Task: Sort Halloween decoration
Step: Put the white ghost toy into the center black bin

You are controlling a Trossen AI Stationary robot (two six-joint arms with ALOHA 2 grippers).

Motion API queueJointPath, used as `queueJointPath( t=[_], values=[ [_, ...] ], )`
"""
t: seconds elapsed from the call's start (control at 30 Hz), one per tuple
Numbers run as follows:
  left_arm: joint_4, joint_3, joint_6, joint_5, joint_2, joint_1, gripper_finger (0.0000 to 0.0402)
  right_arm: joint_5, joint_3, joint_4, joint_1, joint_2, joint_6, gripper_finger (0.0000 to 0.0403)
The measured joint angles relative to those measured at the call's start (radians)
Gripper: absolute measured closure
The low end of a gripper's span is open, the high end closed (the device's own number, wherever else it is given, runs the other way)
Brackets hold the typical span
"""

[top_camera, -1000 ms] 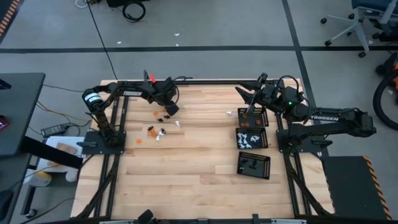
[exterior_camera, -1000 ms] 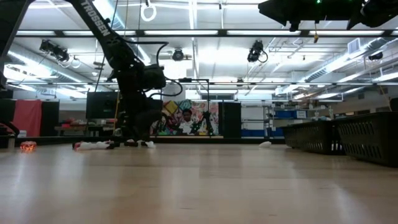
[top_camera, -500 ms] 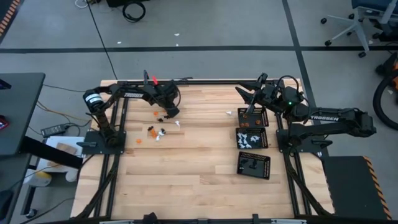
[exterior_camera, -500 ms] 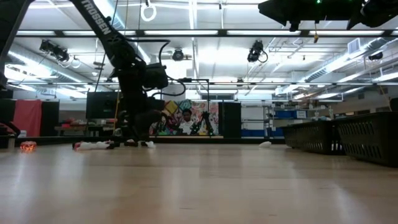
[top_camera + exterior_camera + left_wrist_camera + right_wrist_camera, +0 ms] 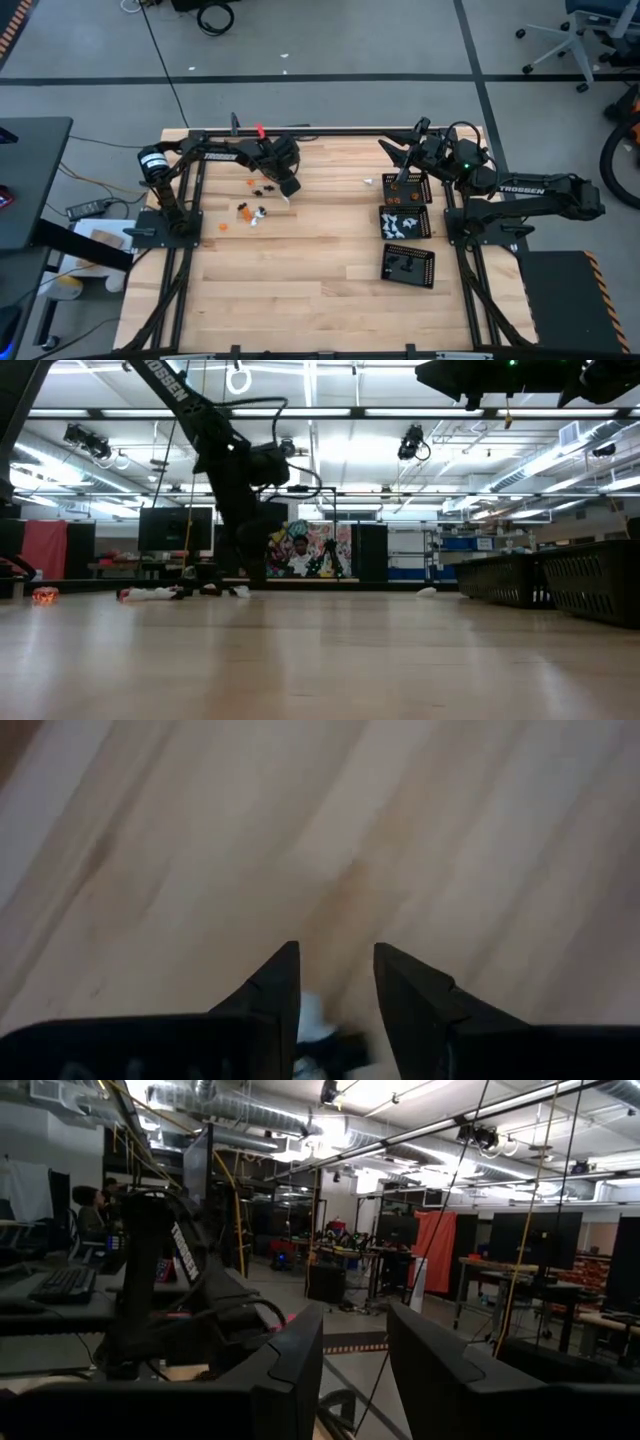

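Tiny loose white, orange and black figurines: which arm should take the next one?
Left. The left gripper hangs right beside the scattered figurines; the right gripper waits over the black perforated trays.

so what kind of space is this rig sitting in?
Looks like a robotics lab or workshop, not a home. The pale wooden table sits in a black metal frame on a grey concrete floor, a wheeled office chair stands nearby, and exposed ceiling ducts run over workbenches with monitors.

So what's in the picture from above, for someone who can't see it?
A wooden table seen from above: the left gripper hangs beside tiny orange, black and white decorations. The right gripper waits by three black trays in a row.
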Motion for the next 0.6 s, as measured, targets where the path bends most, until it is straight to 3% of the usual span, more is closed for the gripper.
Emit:
queueJointPath(
  t=[0.17, 0.37, 0.6],
  values=[
    [0.017, 0.02, 0.01, 0.021, -0.002, -0.051, 0.0287, 0.0, 0.0, 0.0, 0.0, 0.0, -0.001, 0.0284],
    [0.001, 0.017, 0.043, -0.135, -0.003, -0.069, 0.0285, -0.009, 0.0, -0.001, 0.0, 0.0, 0.006, 0.0284],
    [0.121, -0.077, 0.041, -0.137, -0.005, -0.061, 0.0239, -0.011, 0.0, -0.011, 0.0, 0.0, 0.006, 0.0284]
  ],
)
